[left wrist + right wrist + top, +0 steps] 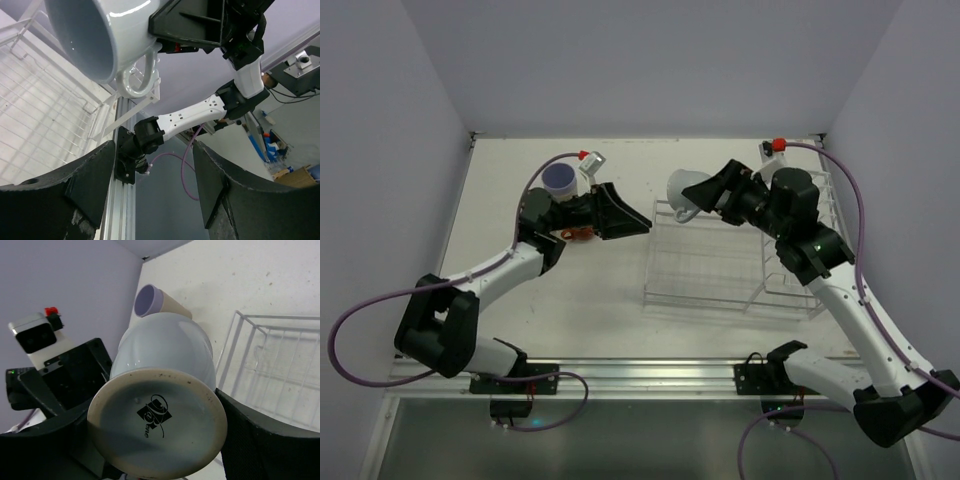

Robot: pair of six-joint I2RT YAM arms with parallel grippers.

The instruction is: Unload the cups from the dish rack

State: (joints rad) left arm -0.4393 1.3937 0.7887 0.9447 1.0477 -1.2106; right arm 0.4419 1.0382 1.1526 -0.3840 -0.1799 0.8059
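Note:
My right gripper [708,192] is shut on the short light blue-grey cup [686,190] and holds it tilted in the air over the back left corner of the white wire dish rack [720,270]. The right wrist view shows the cup's base [160,425] between my fingers [270,440]. The left wrist view shows its mouth and handle [95,40]. My left gripper [625,212] is open and empty, left of the rack, pointing at the cup. A beige tumbler with a lavender mouth [558,178] stands on the table behind my left wrist.
A small orange thing [578,234] shows under my left wrist, mostly hidden. The taller basket part of the rack [800,270] lies under my right arm. Walls close the table at the back and both sides.

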